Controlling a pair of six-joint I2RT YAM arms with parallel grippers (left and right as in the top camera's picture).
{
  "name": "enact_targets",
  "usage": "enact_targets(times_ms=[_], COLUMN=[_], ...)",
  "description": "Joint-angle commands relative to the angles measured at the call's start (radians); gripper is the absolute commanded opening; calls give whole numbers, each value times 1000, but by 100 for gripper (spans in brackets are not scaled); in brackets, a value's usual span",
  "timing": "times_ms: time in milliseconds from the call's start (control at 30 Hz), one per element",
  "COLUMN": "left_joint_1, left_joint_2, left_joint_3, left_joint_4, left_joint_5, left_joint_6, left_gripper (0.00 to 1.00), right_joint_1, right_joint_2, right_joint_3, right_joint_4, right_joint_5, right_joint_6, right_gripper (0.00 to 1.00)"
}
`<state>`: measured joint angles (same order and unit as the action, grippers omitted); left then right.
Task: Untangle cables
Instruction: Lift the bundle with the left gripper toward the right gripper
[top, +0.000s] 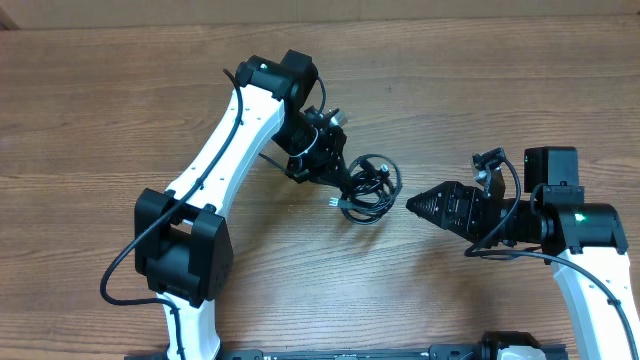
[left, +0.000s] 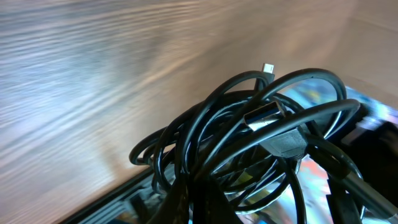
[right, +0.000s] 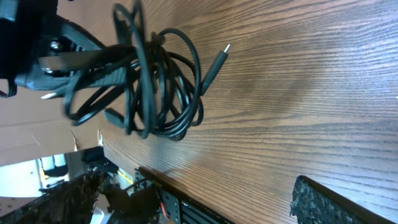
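A robotics lab or test bench is suggested. Two white-and-black robot arms, the left arm (top: 235, 120) and the right arm (top: 590, 270), are mounted at the near edge of a wood-grain table (top: 90, 90), where a black rail (top: 350, 354) is fixed along the edge. Loose black wires (top: 103, 285) are run from the arm bases. A brown cardboard-like panel (top: 420, 6) is set along the far edge, and blurred equipment (right: 59, 168) is seen beyond the table in the right wrist view.
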<state>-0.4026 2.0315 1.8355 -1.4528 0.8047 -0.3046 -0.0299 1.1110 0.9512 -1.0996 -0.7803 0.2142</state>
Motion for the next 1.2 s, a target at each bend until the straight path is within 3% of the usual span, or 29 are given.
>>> enact_targets(times_ms=[0,367,633,733,767,933,1033,1167], left_joint_1=[14,10,7,3,4,4,4,4], left_joint_2=[6,6,6,6,6,6,6,6], left_joint_3=[27,27,27,27,27,27,27,27], left_joint_4=[3,37,37,45,45,44,45,44], left_joint_5=[170,440,515,570,585,603,603,603], left_joint_6=[-24,-24,-24,-20,-13,3,3,13], left_gripper=[4,4,4,4,4,4,4,4], right_joint_1=[5,5,5,5,5,5,5,5], right_joint_2=[0,0,13,31,37,73,96,118], right_joint_3=[18,18,18,18,18,18,18,18], right_joint_4=[13,56,101,119,119,122,127,126], right_joint_5=[-12,-59,-58,-1,16,58,58,42], right_joint_6=[29,29,68,76,80,105,105,105], right_gripper=[99,99,98,88,79,56,49,49])
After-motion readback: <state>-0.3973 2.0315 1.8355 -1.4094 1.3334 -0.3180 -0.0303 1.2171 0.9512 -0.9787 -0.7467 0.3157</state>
